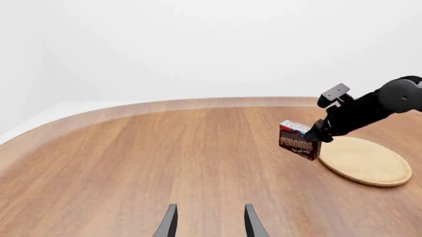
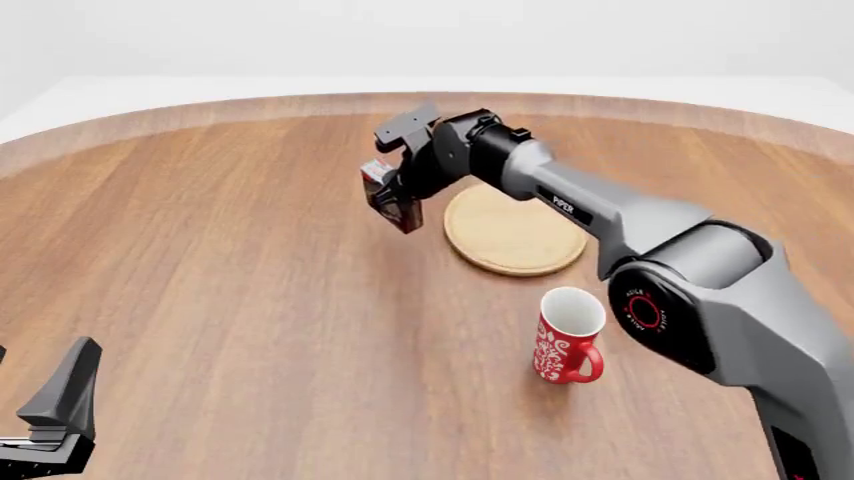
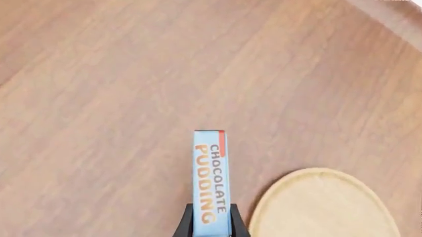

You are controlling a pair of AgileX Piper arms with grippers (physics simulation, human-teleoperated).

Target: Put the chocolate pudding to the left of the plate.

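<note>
Left gripper [image 1: 209, 222]: I see its fingers [image 1: 168, 223] apart with nothing between them, low over the wooden counter [image 2: 240, 300] near the near-left edge. In the front view only its dark body shows at the bottom-left corner of the counter.

Chocolate pudding [image 2: 392, 197]: I have it in the right gripper [image 2: 398, 190], fingers [image 3: 187, 222] clamped on both flat faces of the carton. The right wrist view shows the light blue side with "CHOCOLATE PUDDING" lettering running out from between the fingers. From the left wrist view the dark brown front faces that camera and the carton sits tilted. It is held off the counter, toward the far edge and about mid-width, just beside the left rim of the plate [image 2: 514, 232]. I cannot tell whether its lower corner touches the wood.

Plate: flat on the counter, right of the carton, nothing on it. The right arm [image 2: 627, 225] crosses above its far side.

Red mug [image 2: 567, 335]: upright with a white pattern, white inside, standing toward the near edge from the plate, apart from it, handle pointing to the near-right.
</note>
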